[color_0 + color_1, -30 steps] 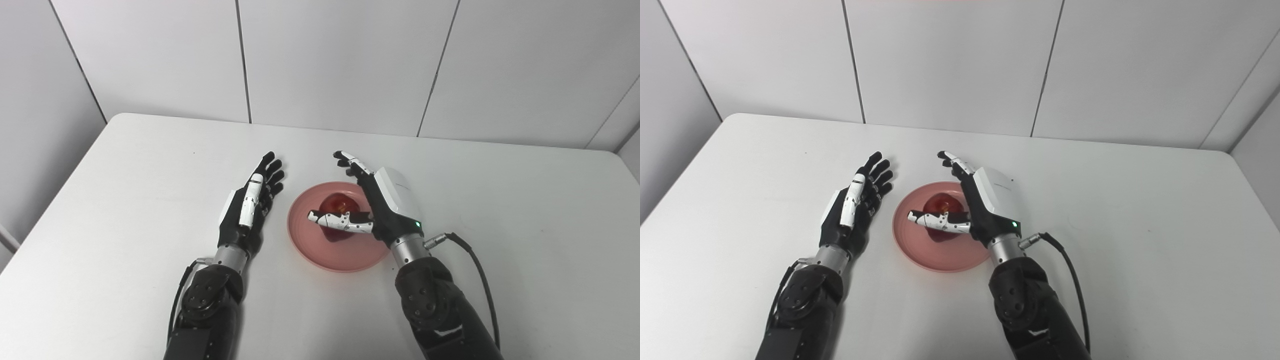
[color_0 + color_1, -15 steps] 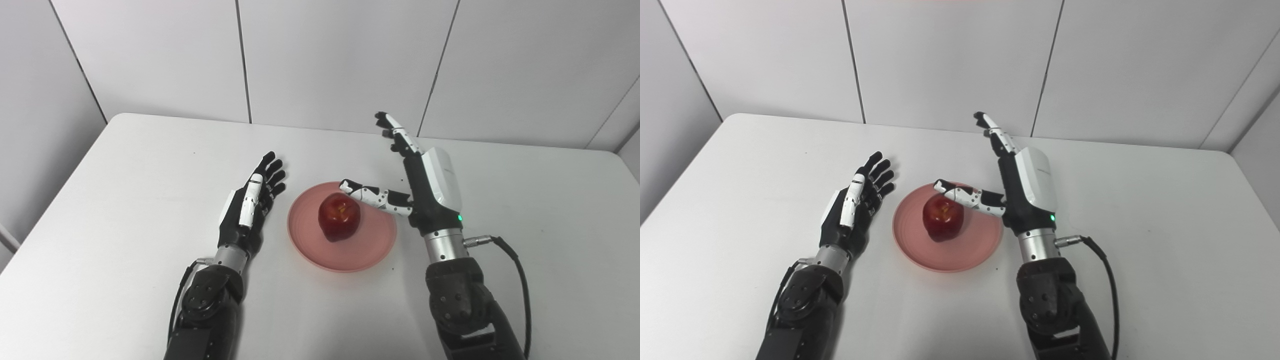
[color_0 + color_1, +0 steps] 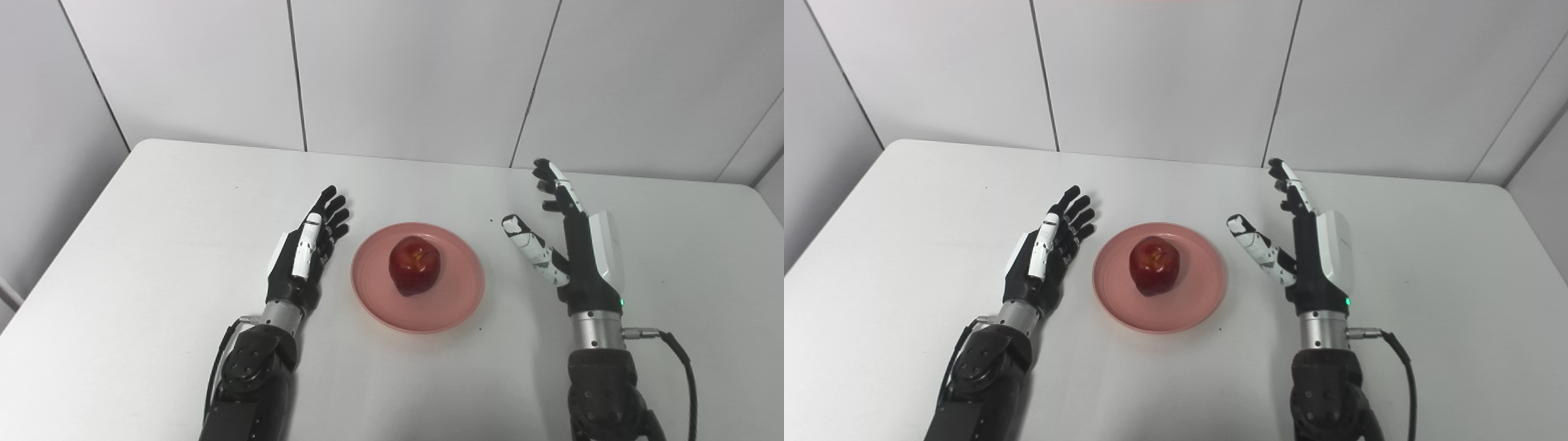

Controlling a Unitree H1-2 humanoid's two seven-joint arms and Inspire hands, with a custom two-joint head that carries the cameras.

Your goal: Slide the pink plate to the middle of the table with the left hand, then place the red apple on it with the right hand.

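A pink plate (image 3: 453, 300) lies on the white table near its middle, and a red apple (image 3: 415, 264) sits upright on it. My left hand (image 3: 304, 252) rests just left of the plate, fingers stretched out and apart, holding nothing. Right of the plate, my right hand (image 3: 572, 245) stands raised with fingers spread and thumb pointing toward the plate, clear of both plate and apple. The right eye view shows the same: apple (image 3: 1153, 264), plate (image 3: 1200, 294), left hand (image 3: 1046, 251), right hand (image 3: 1311, 245).
The white table (image 3: 153, 202) runs back to a grey panelled wall (image 3: 416, 73). A black cable (image 3: 674, 355) trails from my right wrist. A few small dark specks lie on the table beside the plate.
My right hand let go of the apple, lifted off the plate and swung out to the right. Apple, plate and left hand stayed put.
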